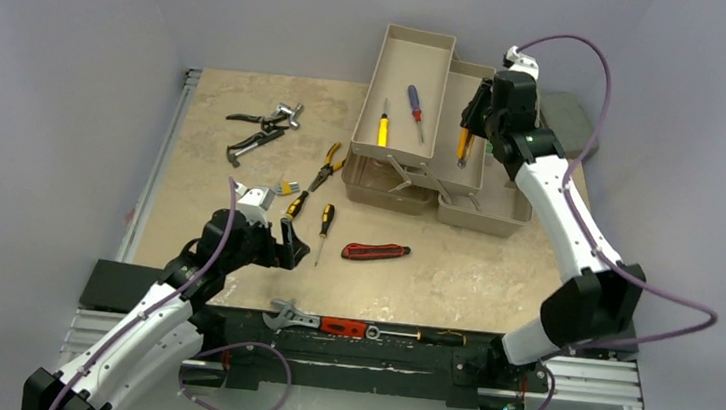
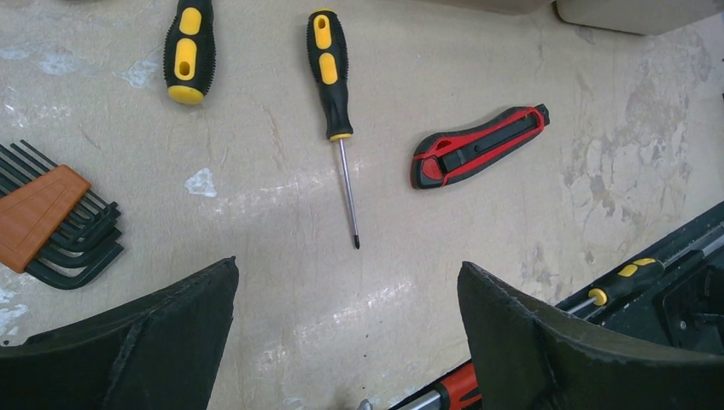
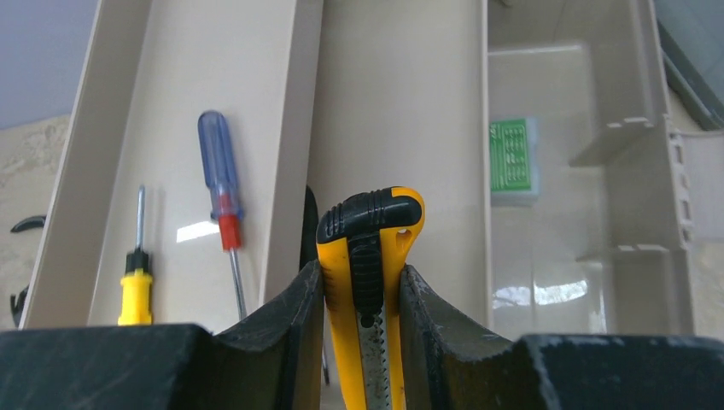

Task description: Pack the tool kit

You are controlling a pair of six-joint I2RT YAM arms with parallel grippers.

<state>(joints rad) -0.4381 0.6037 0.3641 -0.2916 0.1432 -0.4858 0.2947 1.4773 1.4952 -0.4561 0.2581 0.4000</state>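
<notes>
The beige toolbox (image 1: 484, 207) stands open at the back right with its fold-out trays spread. The left tray (image 1: 434, 56) holds a yellow screwdriver (image 1: 383, 125) and a blue-and-red one (image 1: 414, 110); both also show in the right wrist view, yellow (image 3: 135, 286) and blue-and-red (image 3: 220, 184). My right gripper (image 3: 363, 282) is shut on a yellow utility knife (image 3: 369, 248) over the second tray (image 1: 453, 168). My left gripper (image 2: 348, 265) is open and empty above the table, near a black-and-yellow screwdriver (image 2: 331, 77) and a red utility knife (image 2: 478, 145).
Yellow-handled pliers (image 1: 322, 176) and grey pliers (image 1: 266, 125) lie at the back left. An orange hex key set (image 2: 51, 218) lies under my left gripper. A wrench (image 1: 293, 316) and other tools line the black front rail. A grey case (image 1: 568, 119) sits to the right of the toolbox.
</notes>
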